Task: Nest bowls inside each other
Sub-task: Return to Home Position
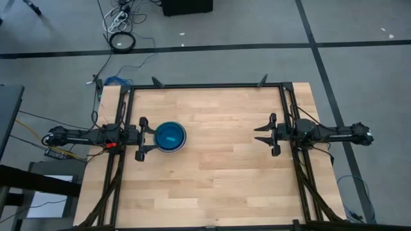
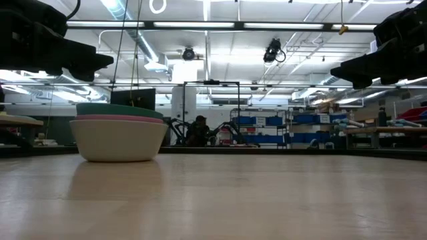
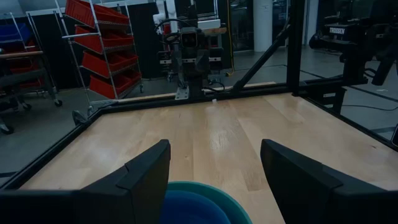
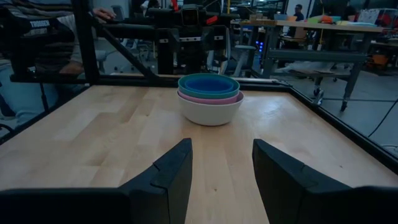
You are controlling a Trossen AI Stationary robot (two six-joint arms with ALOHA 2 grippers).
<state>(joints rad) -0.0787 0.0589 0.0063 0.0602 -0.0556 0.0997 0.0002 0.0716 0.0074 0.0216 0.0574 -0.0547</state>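
Observation:
The bowls stand nested in one stack [image 1: 171, 137] on the wooden table, close to its left edge. A grey-white bowl [image 2: 119, 140] is outermost and rests on its base; pink [image 4: 210, 98] and teal [image 4: 208, 85] rims show above it, and bright blue [image 1: 171, 135] lies innermost. My left gripper [image 1: 145, 138] hangs open above the table just left of the stack, its fingers level and pointing at it. My right gripper [image 1: 264, 134] hangs open near the right edge, far from the stack.
A black metal frame [image 1: 205, 85] runs around the wooden table. The broad stretch of tabletop [image 1: 225, 147] between the stack and my right gripper holds nothing. Shelves, benches and a seated person [image 2: 197, 131] show in the room beyond.

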